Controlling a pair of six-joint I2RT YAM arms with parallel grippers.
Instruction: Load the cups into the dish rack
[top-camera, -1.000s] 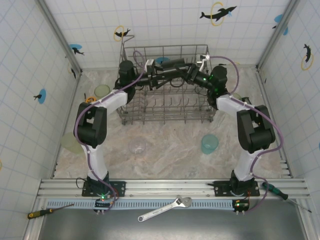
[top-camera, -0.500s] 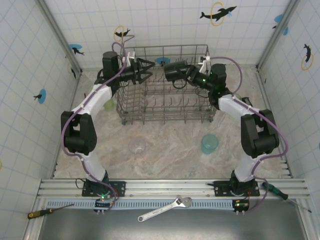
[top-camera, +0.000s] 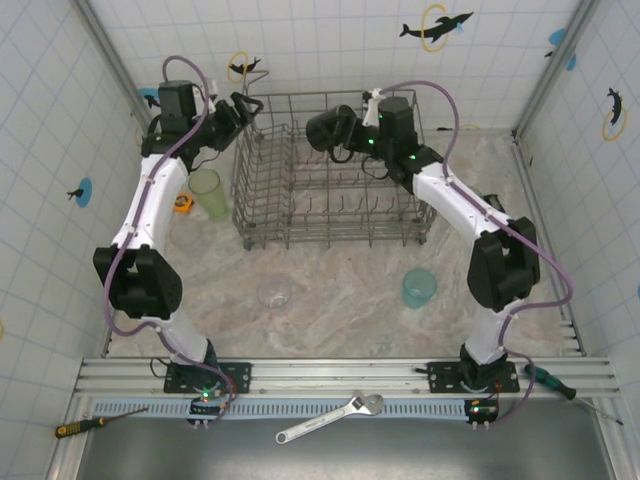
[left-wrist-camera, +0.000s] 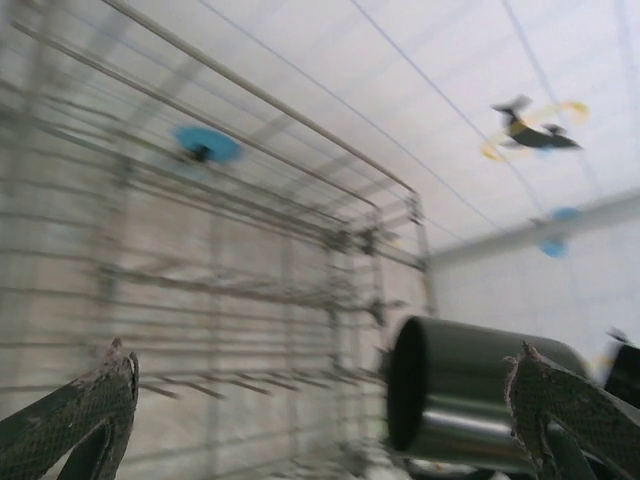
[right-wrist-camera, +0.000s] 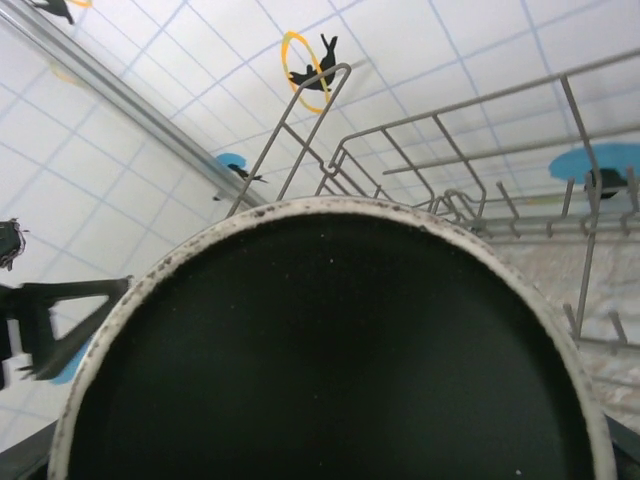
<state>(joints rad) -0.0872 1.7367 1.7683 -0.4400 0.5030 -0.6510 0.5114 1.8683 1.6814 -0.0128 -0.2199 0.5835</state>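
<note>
Black mug (top-camera: 325, 128) held in right end effector (top-camera: 347, 133) (above rack (top-camera: 340, 226)), left end effector (top-camera: 245, 108) splayed

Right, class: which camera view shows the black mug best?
Left wrist: the black mug appears large, mouth and side wall both clear. Top external shows it small, held by the right hand above the dish rack. Right wrist looks straight at its dark underside.

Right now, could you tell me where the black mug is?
In the top view the black mug is held in the right gripper, above the far side of the dish rack.
</note>
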